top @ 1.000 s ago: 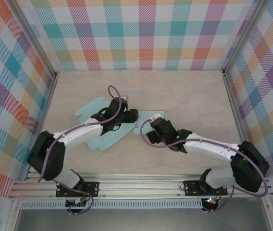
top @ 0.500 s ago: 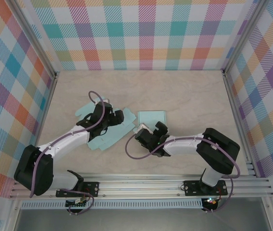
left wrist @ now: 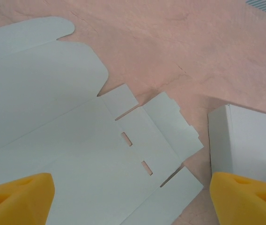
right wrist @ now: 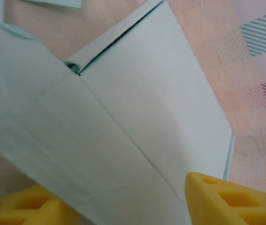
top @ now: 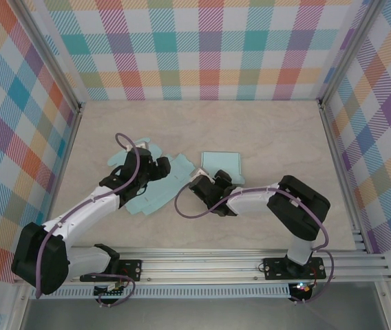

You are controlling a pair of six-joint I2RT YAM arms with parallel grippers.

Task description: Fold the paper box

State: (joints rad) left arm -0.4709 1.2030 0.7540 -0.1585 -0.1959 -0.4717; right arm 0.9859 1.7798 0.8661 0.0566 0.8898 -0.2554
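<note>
Right gripper (top: pixel 204 187) has come down a bit, beside the small folded box (top: pixel 221 163), whose top still shows. Its jaws are coming in w/ a paper flap (right wrist: pixel 123 117) btw them; can't tell if they pinch it yet. Left gripper (left wrist: pixel 130 199) has pulled back a bit & stays wide open, holding nothing, over the flat box sheet (left wrist: pixel 67 150) on the table (top: pixel 278 130). I think most folding is still to do.
</note>
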